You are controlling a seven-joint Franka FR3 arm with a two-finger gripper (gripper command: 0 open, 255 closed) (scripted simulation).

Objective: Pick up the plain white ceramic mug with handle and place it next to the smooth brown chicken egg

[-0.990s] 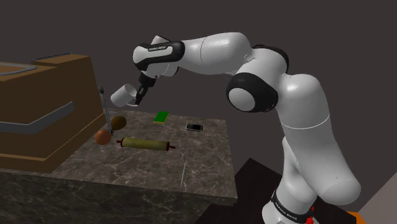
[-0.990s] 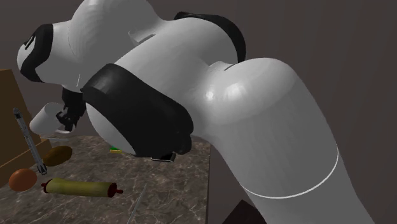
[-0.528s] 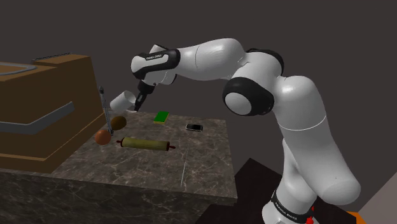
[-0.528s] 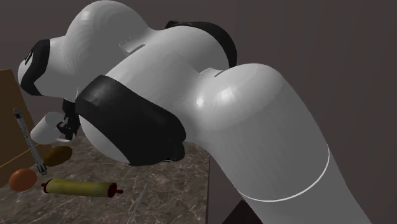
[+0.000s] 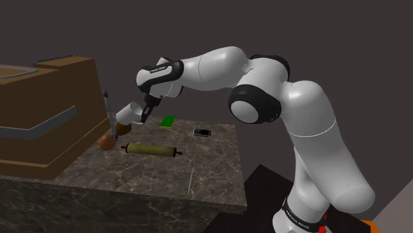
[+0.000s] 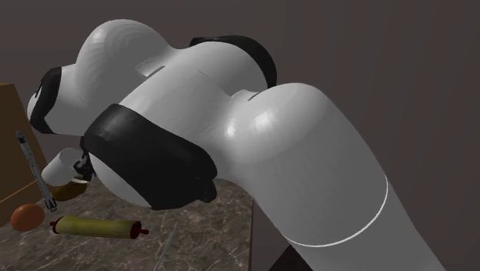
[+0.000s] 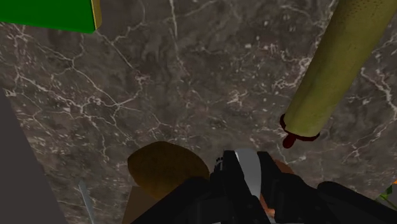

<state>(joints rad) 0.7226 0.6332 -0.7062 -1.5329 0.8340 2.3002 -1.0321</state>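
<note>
The white mug (image 5: 130, 112) hangs tilted just above the dark marble counter (image 5: 198, 165), and my gripper (image 5: 143, 114) is shut on its wall. It sits right over a dark brown oval thing (image 5: 122, 127), partly hiding it. The orange-brown egg (image 5: 106, 142) lies a little nearer the counter's front, beside that oval. In the second exterior view the mug (image 6: 58, 165) hovers over the oval (image 6: 71, 189), with the egg (image 6: 27, 217) below it. In the wrist view my gripper (image 7: 244, 160) clasps a pale strip of the mug (image 7: 248, 175), close to the brown oval (image 7: 164, 170).
A yellow-green rolling pin (image 5: 151, 150) lies beside the egg. A green block (image 5: 168, 121) and a small dark phone (image 5: 202, 132) sit farther back. A thin grey tool (image 5: 108, 114) leans against the wooden cabinet (image 5: 46, 112). A thin rod (image 5: 190, 179) lies near the counter's front edge.
The arm has lowered the mug steadily toward the counter; it now sits just over the dark brown oval. The egg, rolling pin and other items have not moved.
</note>
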